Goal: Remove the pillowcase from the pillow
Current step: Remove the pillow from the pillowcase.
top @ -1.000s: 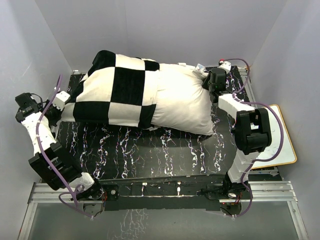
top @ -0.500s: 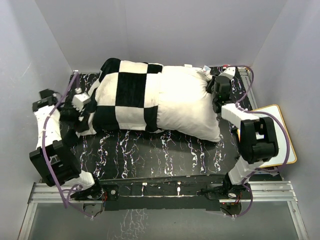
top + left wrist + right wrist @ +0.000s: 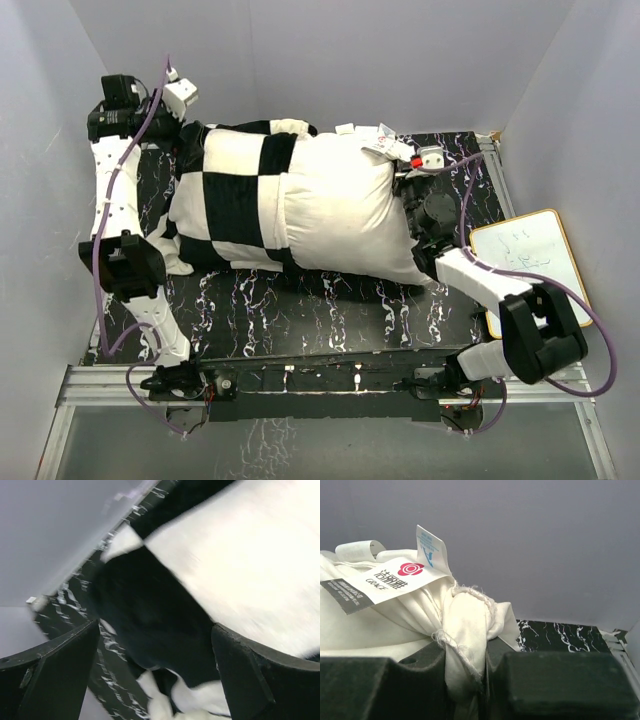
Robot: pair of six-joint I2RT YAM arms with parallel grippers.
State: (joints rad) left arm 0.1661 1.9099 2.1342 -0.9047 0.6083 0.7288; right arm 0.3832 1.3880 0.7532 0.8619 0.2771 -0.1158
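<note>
1. On the dark marbled worktop (image 3: 300, 305) the pillow (image 3: 340, 210) lies lengthwise from left to right, towards the far wall.
2. Its left part sits inside the pillowcase (image 3: 235, 195), whose black and white squares run from the far left corner to about the middle.
3. Its right part is bare off-white fabric, from the open edge of the pillowcase to the right end.
4. A loose flap of pillowcase hangs onto the worktop at the near left.
5. Left tool (image 3: 178, 100): raised at the far left corner, over the far left end of the pillowcase.
6. From the left wrist, the left tool (image 3: 157, 650) has its fingers (image 3: 65, 672) spread wide apart with nothing between them. A black square of pillowcase (image 3: 150, 615) lies beyond them.
7. Right tool (image 3: 410, 190): at the right end of the pillow, on its far corner.
8. From the right wrist, the right tool (image 3: 467, 675) is clamped on a gathered twist of pillow (image 3: 467, 625) fabric, which bulges up between the two fingers (image 3: 560, 680).
9. Printed labels (image 3: 385, 580) stick out of the pillow seam just beside that corner, and they also show from above (image 3: 385, 145).
10. A whiteboard (image 3: 525, 255) lies off the right edge of the worktop, apart from the pillow.
</note>
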